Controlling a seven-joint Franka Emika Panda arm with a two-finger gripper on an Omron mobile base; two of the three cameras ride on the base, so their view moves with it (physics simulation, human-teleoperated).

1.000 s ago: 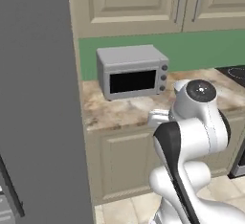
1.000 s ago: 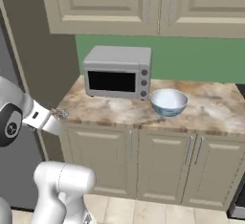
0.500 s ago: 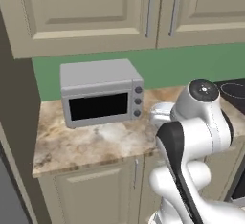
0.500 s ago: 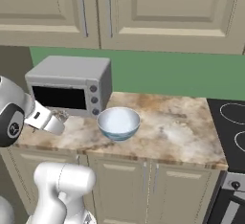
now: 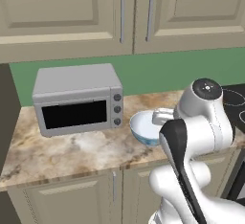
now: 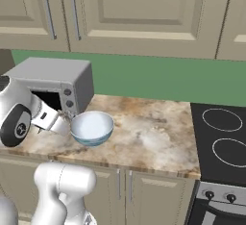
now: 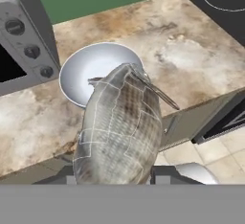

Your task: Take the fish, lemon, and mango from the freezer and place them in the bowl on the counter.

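The hand (image 6: 65, 123) is clamping the fish (image 7: 119, 132) between its closed fingers; seen from the hand camera, the silvery-grey scaled body is rising large from between them, its thin tail pointing toward the bowl (image 7: 98, 72). In the right base view the hand is hanging just beside the bowl's (image 6: 92, 128) near-left rim, above the front part of the bench (image 6: 153, 137); whether it is touching the rim cannot be told. In the left base view the hand (image 5: 160, 117) is showing partly behind the arm's white elbow, again close against the bowl (image 5: 143, 128).

The bowl is sitting upright on the beige marbled bench (image 5: 72, 151), just to the right of the grey microwave (image 5: 76, 98) and apart from it. Its pale blue-white inside is appearing bare where it is visible; the fish is covering part of it from the hand camera.

The black stovetop (image 6: 221, 137) with ring marks is adjoining the bench on the right. Cream cabinet doors (image 6: 144, 7) are hanging above a green wall strip (image 6: 158, 82).
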